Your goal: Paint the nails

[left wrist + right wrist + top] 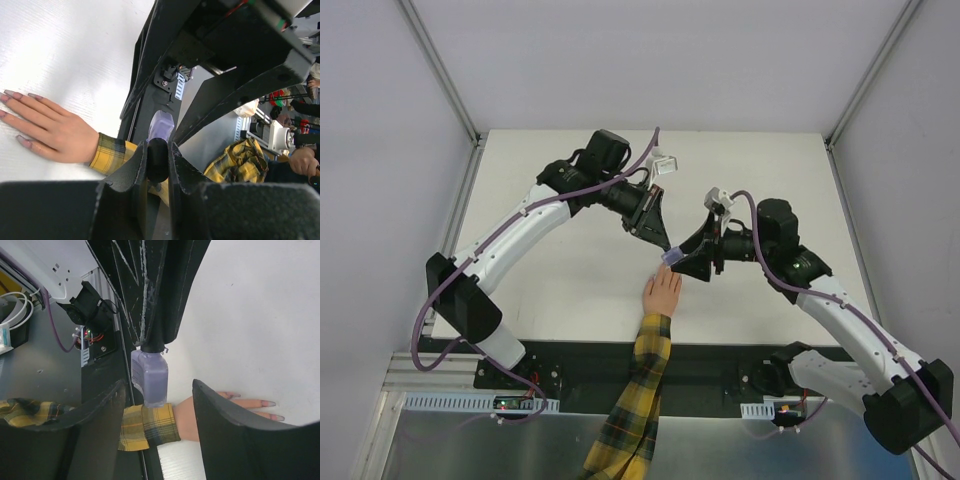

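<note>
1. Left arm: it reaches from the lower left of the top view up and over to centre frame. The left gripper (157, 152) points mostly sideways, its 2 fingers closed tight on the black cap (158, 162) of a purple bottle (150, 376), which hangs clear of the table (770, 180).
2. Right arm: it comes in from the lower right, wrist bent toward centre. The right gripper (159, 386) stands open, 1 finger on each side of the bottle, with a gap showing on both sides. It holds nothing.
3. Hand (662, 293): it lies flat, palm down, at centre frame just below both grippers, with its plaid sleeve (640, 390) trailing to the bottom edge.
4. Nails (12, 94): they are at the far left of the left wrist view, resting on the table and apart from the bottle.
</note>
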`<state>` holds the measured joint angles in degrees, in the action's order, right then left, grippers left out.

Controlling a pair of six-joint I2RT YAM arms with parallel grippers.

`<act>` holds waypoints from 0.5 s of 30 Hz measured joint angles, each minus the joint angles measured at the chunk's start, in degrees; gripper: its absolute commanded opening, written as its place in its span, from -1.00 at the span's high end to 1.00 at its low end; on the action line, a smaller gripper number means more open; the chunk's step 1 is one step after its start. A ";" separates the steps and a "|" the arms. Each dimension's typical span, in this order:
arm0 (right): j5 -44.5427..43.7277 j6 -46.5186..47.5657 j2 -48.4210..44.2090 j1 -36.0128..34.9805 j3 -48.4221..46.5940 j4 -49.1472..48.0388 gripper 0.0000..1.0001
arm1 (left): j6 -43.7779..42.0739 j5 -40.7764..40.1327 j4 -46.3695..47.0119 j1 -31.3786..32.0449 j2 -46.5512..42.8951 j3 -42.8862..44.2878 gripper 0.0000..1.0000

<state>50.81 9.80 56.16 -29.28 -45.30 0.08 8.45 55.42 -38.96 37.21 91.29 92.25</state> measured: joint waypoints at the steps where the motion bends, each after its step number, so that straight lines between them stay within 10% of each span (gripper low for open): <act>1: 0.07 -0.17 0.48 -0.33 0.00 0.00 -0.07 | 0.02 -0.02 0.02 0.24 0.15 0.33 1.00; 11: -0.46 -0.79 1.70 -2.62 0.00 -1.22 0.37 | 0.11 -0.22 0.02 0.72 0.46 0.87 1.00; 15: -0.68 -1.49 1.81 -2.80 0.00 -1.14 0.99 | 0.00 -0.42 0.04 0.72 0.46 0.87 1.00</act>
<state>50.13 8.32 57.98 -32.08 -45.30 -1.06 8.45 55.00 -38.92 37.93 91.74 93.12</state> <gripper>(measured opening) 0.226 0.127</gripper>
